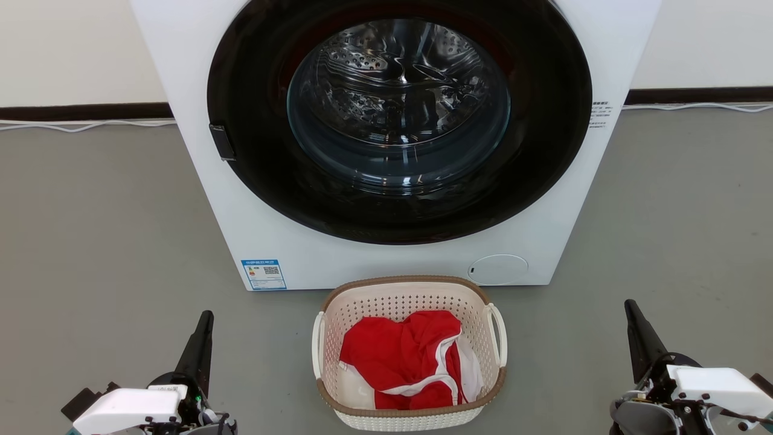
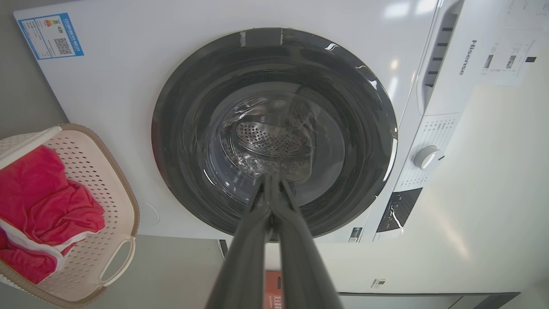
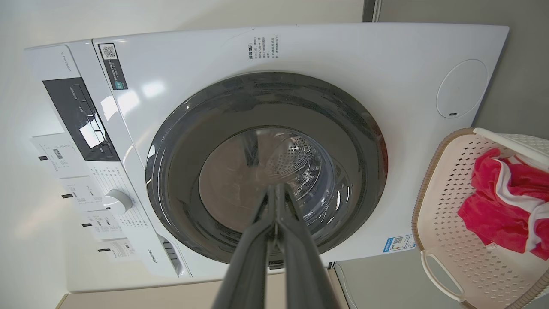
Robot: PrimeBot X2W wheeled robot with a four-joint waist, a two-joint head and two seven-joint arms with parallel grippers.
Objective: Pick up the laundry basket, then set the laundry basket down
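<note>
Basket (image 1: 395,302) between left hand (image 1: 205,319), right hand (image 1: 630,307)

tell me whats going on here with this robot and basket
Nothing is being handled yet. The laundry basket sits on the floor in front of the washing machine, with a red garment inside. The left gripper and right gripper hang on either side of it, both shut and empty, touching nothing. The pick-up has not begun.
</note>
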